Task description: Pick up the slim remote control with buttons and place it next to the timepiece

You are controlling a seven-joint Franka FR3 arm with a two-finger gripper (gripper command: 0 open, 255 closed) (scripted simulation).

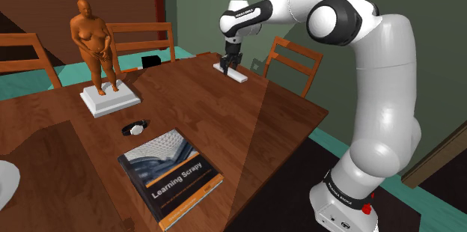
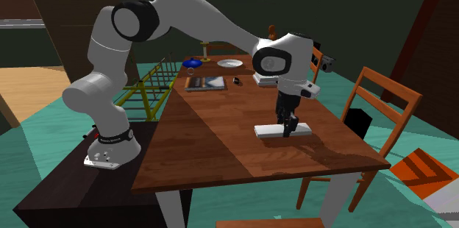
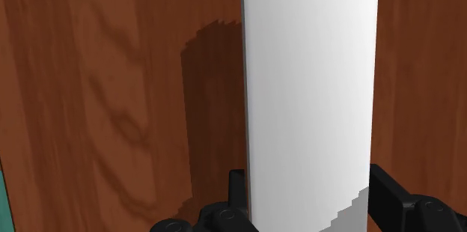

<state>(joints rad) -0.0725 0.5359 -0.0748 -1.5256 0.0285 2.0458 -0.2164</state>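
Note:
The remote (image 1: pixel 233 73) is a plain white slim slab lying flat on the wooden table (image 1: pixel 224 122) near its far edge. No buttons show on it. My black gripper (image 1: pixel 227 64) points straight down onto it and is shut on it. In the wrist view the two fingers (image 3: pixel 236 187) clasp the long sides of the remote (image 3: pixel 310 81), which still rests on the wood. The second exterior view has the gripper (image 2: pixel 288 126) at the remote's (image 2: pixel 274 131) end nearer the chair. The timepiece, a small dark wristwatch (image 1: pixel 135 128), lies mid-table between a statue and a book.
An orange figure statue (image 1: pixel 93 43) on a white base (image 1: pixel 110 99) stands behind the watch. A book (image 1: pixel 171 174) lies in front of it. Wooden chairs (image 1: pixel 295 62) ring the table, and a black box (image 1: pixel 150 61) sits beyond the far edge. A white plate (image 2: pixel 229 63) is at one end.

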